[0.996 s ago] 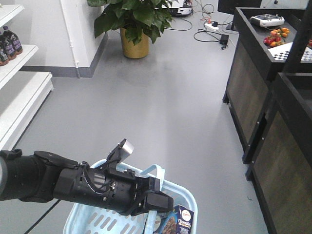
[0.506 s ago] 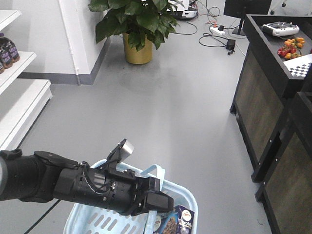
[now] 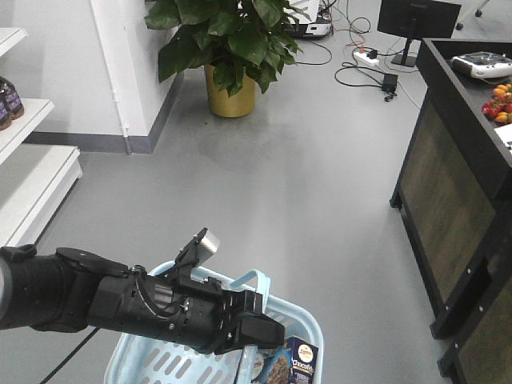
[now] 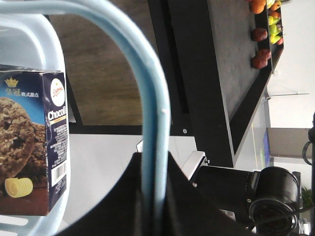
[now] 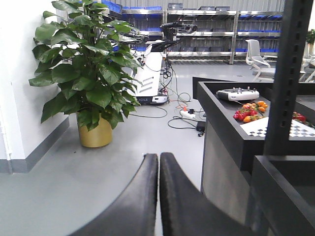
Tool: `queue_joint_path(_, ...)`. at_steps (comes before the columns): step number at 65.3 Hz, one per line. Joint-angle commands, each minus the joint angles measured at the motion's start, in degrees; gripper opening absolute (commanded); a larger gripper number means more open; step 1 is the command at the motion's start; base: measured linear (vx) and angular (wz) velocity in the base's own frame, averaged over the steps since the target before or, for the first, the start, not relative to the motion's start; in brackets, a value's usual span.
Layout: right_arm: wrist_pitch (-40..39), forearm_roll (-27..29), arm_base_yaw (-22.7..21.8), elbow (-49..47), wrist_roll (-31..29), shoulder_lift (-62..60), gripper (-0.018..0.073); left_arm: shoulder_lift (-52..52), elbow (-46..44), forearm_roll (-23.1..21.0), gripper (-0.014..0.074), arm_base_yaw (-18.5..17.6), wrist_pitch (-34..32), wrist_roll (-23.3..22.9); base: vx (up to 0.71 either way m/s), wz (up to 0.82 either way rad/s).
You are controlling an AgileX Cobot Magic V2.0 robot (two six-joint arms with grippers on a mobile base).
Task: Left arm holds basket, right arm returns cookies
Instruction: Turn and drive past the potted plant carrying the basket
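Blue basket [image 3: 314,326] handle [image 4: 150,98] clamped in my left jaws, cookies [image 4: 34,142] upright inside; right jaws pressed together, facing the plant [image 5: 88,73].

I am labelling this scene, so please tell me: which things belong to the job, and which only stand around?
Job: basket, cookies inside it, left gripper shut on its handle, right gripper shut, empty.
Around: potted plant, bottles, fruit, cables.

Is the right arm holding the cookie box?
No, the right fingers are pressed together on nothing; the cookie box stands in the light blue basket.
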Motion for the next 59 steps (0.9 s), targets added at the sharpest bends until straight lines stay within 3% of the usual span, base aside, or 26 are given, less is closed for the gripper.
queue_joint_path(1,-4.2,-0.5,-0.4,0.0,-0.3,-0.6,-0.0008,-2.6,-1.3,-3.3,-0.0006,-0.3,4.0,0.6,0.28,0.04)
queue_joint_path(59,-4.2,-0.5,-0.4,0.0,-0.3,-0.6,-0.0008,-2.6,-1.3,-3.3,-0.0006,-0.3,4.0,0.6,0.29,0.07)
